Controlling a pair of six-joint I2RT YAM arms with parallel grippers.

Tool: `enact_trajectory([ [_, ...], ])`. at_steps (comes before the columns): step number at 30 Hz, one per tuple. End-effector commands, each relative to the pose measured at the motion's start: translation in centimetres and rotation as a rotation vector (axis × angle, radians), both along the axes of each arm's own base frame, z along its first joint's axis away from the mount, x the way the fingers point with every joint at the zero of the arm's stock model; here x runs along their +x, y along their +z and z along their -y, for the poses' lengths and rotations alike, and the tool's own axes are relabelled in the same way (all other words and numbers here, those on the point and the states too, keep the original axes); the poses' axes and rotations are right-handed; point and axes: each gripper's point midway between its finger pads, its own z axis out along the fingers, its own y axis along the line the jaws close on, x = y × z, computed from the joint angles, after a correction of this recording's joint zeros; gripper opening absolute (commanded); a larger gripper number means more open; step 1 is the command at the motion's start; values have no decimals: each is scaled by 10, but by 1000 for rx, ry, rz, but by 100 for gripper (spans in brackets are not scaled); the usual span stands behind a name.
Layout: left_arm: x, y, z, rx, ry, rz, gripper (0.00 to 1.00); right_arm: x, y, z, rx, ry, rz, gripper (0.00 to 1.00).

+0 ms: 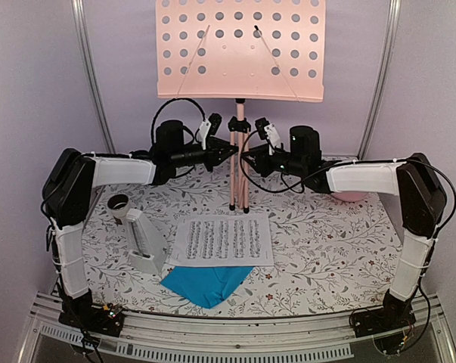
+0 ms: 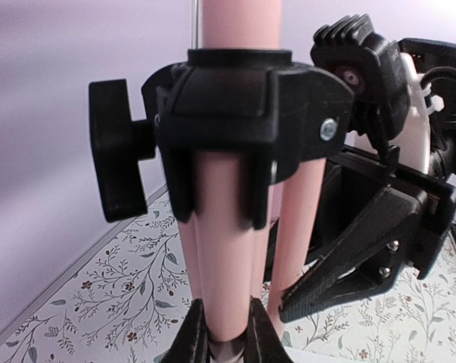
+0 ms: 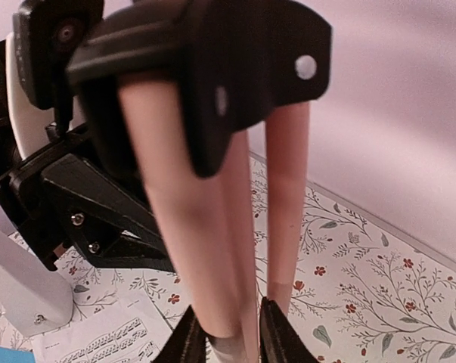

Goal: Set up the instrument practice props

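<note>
Stand: pink tripod music stand with hole-punched tray (image 1: 240,113) is standing upright at the back of the flower-patterned desk (image 1: 326,242), its legs drawn close together.
Left claw (image 1: 229,153): clenching on one pink leg just below the black plastic collar (image 2: 235,113), as the left wrist view is showing.
Right claw (image 1: 248,157): gripping another leg from the opposite side.
Step in hand: judging by both grips, the legs are being spread.
How to do it well: both claws should be pulling outward evenly and low, keeping the pole vertical so the tray is not tipping.
Waiting props: white printed music sheet (image 1: 221,240) is lying over the bright blue sheet (image 1: 209,283); small white pyramid-shaped metronome (image 1: 146,243) is sitting just left of them.
</note>
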Motion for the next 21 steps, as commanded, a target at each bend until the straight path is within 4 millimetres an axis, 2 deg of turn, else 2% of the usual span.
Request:
enact_trajectory([
  [1, 6, 44, -8, -30, 45, 122, 0, 6, 6, -5, 7, -5, 14, 20],
  [5, 4, 46, -8, -25, 46, 134, 0, 8, 5, -2, -10, -25, 14, 0],
  [11, 9, 44, -11, 8, 77, 163, 0, 11, 19, 14, -84, -92, 83, 0],
  [16, 17, 46, -17, 21, 107, 178, 0, 20, 32, 41, -108, -154, 111, 0],
  [21, 26, 52, -25, 22, 139, 184, 0, 25, 35, 66, -117, -205, 116, 0],
])
